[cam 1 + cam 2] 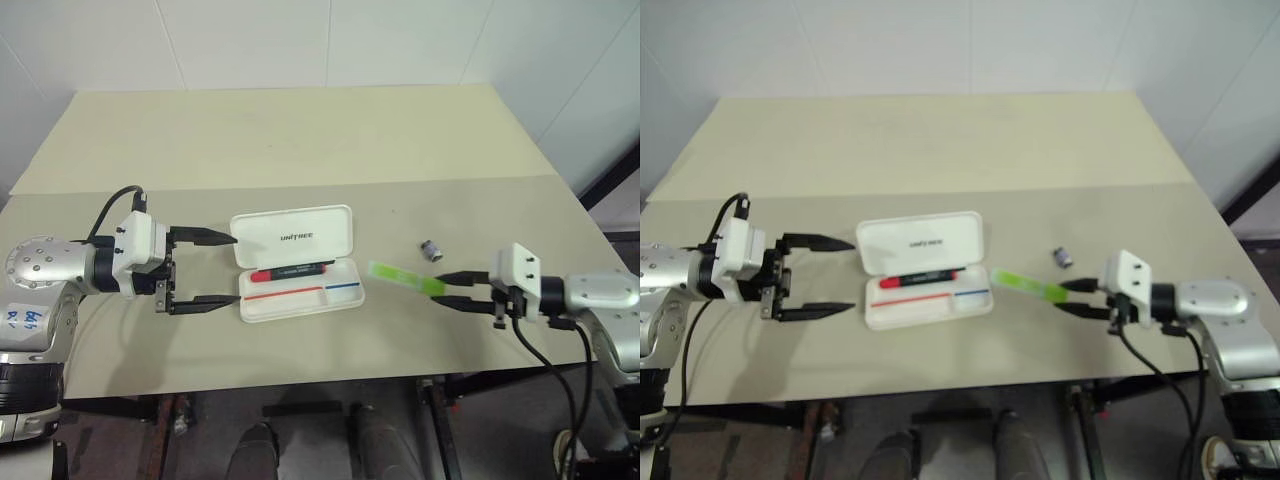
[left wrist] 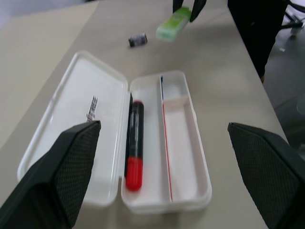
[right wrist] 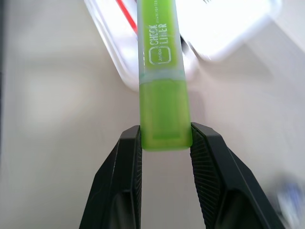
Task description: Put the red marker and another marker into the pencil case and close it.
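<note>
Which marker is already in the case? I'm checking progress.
The red marker, lying in the open pencil case. The green highlighter is outside it, gripped by the right gripper.

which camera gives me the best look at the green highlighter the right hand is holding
The right wrist view: the green highlighter runs up the frame, its printed label readable, pinched at its end by the right hand. Both eye views show it as a small green bar beside the pencil case. The left wrist view catches it far off.

One table (image 1: 300,140) carries one open white pencil case (image 1: 296,262) holding one red marker (image 1: 292,271), alongside one light-green highlighter (image 1: 405,278), one small dark cylindrical object (image 1: 431,249), and two end effectors, left (image 1: 218,268) and right (image 1: 447,288).
</note>
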Robot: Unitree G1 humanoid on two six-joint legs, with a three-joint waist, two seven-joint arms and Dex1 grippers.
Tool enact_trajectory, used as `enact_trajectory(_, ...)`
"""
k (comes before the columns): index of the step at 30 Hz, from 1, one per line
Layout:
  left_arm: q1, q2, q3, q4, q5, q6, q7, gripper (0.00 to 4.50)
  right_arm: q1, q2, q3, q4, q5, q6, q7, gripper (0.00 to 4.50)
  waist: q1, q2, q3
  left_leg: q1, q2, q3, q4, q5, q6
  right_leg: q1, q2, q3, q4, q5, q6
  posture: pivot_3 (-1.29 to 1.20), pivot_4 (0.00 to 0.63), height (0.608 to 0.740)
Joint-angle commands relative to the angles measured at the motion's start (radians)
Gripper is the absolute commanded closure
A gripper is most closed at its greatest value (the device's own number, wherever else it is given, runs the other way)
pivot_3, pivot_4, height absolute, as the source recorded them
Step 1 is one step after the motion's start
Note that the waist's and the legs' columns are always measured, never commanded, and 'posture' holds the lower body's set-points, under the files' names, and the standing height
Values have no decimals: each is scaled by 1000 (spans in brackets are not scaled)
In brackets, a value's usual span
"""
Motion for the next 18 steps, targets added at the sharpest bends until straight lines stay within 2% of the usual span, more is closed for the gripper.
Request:
enact_trajectory(1, 18, 19, 40, 15, 7, -33, 6, 0, -82, 49, 74, -50, 7, 30, 12, 3419, 1, 0, 0, 0, 0, 0, 0, 0, 0, 0, 0, 0, 0, 0, 0, 0, 150, 740)
enact_trajectory(8, 40, 13, 46, 23, 13, -50, 27, 0, -281, 214, 256, 55, -98, -12, 18, 3419, -1, 0, 0, -1, 0, 0, -1, 0, 0, -2, 0, 0, 1, 0, 0, 0, 150, 740)
enact_trajectory(18, 88, 7, 66, 2, 4, -57, 70, 0, -411, 361, 402, 220, -189, -101, 92, 3419, -4, 0, 0, 0, 0, -1, -5, 0, 0, -4, 0, -1, 6, 1, 2, 0, 150, 740)
